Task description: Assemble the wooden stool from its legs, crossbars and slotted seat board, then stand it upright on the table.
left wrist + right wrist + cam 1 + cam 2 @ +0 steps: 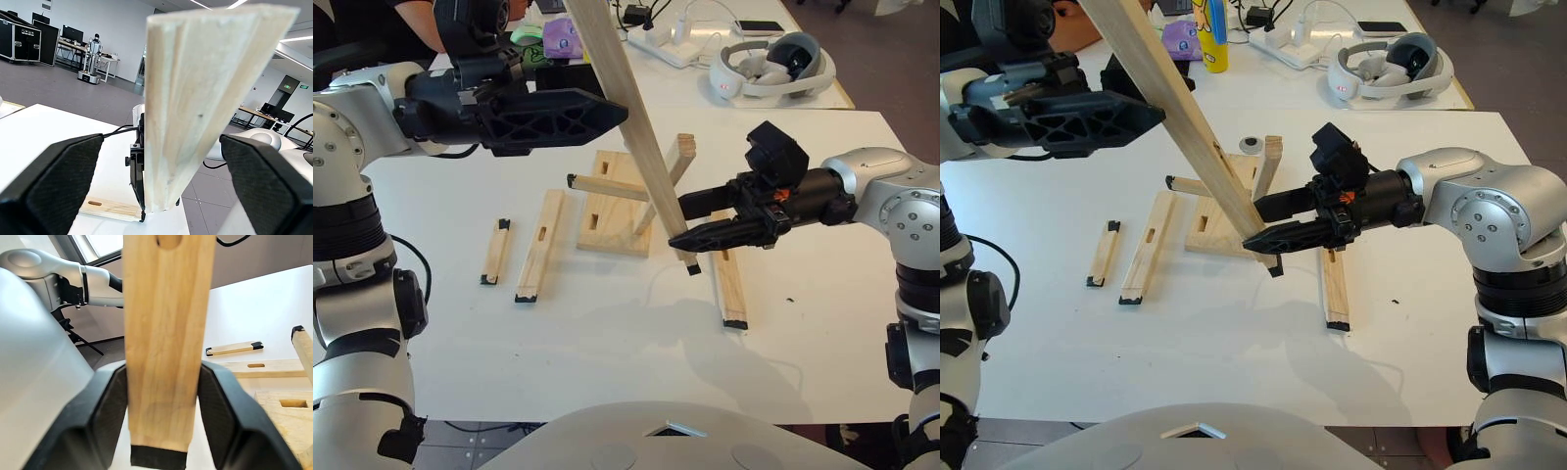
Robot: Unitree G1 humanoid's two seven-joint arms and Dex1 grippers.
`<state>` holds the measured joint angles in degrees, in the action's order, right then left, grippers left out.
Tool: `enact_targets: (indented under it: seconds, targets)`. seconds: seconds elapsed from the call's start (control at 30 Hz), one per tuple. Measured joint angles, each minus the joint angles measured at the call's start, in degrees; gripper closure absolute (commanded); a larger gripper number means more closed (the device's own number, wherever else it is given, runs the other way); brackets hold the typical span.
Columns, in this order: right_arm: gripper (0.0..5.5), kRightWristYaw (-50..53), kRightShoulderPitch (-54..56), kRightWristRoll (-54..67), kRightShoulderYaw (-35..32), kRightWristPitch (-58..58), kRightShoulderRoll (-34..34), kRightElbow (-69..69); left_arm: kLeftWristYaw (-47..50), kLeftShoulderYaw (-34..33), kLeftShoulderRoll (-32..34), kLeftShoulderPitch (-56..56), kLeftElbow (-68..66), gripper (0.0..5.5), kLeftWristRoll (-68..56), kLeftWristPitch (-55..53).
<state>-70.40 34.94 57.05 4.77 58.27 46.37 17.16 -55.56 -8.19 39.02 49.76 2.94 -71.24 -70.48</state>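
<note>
From the head, the leg (636,127) is held in the air over the desk (607,343). Its long axis slants from a black-capped foot at 5 o'clock up towards 11 o'clock, where it passes out of the top of the frame. The right fingers (715,233) come in from 3 o'clock and pinch the leg just above that foot. The left fingers (558,116) point in from 9 o'clock, higher up the same leg. The seat board (607,220) lies flat at 9 o'clock of the right fingers. Farther out at 9 o'clock a slotted bar (539,245) and a short bar (496,252) lie side by side.

In the left wrist view, the leg's pale face stands between the two left fingers with a gap on each side. They are spread and not gripping it.

In the right wrist view, the leg runs lengthwise between the right fingers. Both press on its sides, and the black cap sits below their grip, at the picture's bottom edge.
</note>
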Motion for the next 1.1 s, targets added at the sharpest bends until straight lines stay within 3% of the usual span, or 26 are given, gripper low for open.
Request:
enact_targets:
  seconds: [0.37,0.73,0.8,1.1]
  targets:
    - [3.44,-1.6,0.0,-2.9,0.7,-0.8,0.0,-0.5,-0.8,1.0,0.0,0.0,1.0,3.25,0.5,-1.0]
    - [3.44,-3.4,-0.5,-7.1,1.8,-3.9,0.0,-1.0,-2.0,1.6,0.1,-0.8,2.5,3.3,3.7,0.1]
    - [2.94,-3.4,-0.5,-7.3,1.7,-3.7,0.0,-2.0,-2.0,1.6,1.0,-1.3,2.5,3.4,5.0,0.2]
    - [2.91,-4.1,-4.0,-7.5,-1.9,-6.6,0.9,-4.3,-0.5,-1.0,1.9,-7.6,7.3,3.42,5.2,0.6]
